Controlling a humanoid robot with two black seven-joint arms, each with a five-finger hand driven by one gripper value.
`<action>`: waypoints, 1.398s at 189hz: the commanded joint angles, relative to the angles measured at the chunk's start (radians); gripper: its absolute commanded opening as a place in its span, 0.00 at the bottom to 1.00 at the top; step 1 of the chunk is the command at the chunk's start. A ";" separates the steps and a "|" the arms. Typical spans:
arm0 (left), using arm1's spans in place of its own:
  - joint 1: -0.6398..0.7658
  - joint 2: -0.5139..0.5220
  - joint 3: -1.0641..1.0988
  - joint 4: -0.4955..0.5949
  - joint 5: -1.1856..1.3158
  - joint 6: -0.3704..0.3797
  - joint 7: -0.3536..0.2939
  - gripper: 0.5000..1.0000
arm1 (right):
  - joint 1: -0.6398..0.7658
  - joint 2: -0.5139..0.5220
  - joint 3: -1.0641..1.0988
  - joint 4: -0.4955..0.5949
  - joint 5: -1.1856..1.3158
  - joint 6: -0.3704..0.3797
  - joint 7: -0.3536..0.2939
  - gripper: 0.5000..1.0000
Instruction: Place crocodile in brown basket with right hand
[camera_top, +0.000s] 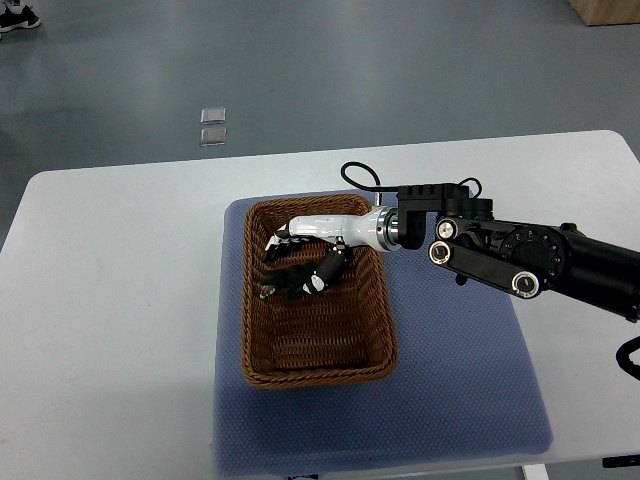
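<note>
**Desk:** What does the frame show?

**Photographer:** The robot's right hand (318, 232) reaches into the brown basket (384, 322), which sits on a blue mat (470, 380) on a white table (110, 300). The crocodile (285, 282), a dark toy, lies directly beneath the hand and a little ahead of it. It is inside the basket walls, toward the far end.

**Desk:** Is the hand holding it, or is it free?

**Photographer:** I cannot tell. Dark toy against dark parts of the hand, seen from above; the two touch or nearly touch, and the grip itself does not read.

**Desk:** So what could go wrong from here?

**Photographer:** My judgement is that the main risk is in the withdrawal. If the toy is caught on the hand when the arm pulls back, it could ride up and over the rim beside the wrist, landing on the mat. The hand is also close to the far wall, so a sideways lift might nudge or drag the light wicker basket. A straight rise looks safest.

**Desk:** And the other arm?

**Photographer:** Not in the picture.
</note>
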 joint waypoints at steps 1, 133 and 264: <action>0.000 0.000 0.000 0.002 0.000 0.000 0.000 1.00 | -0.001 -0.001 0.001 0.000 0.000 0.001 -0.001 0.83; 0.000 0.000 -0.001 0.002 0.000 0.000 0.000 1.00 | -0.091 -0.109 0.507 -0.066 0.469 -0.024 0.002 0.85; 0.000 0.000 0.000 0.002 0.000 0.001 0.000 1.00 | -0.375 -0.005 0.835 -0.313 1.233 0.153 0.039 0.86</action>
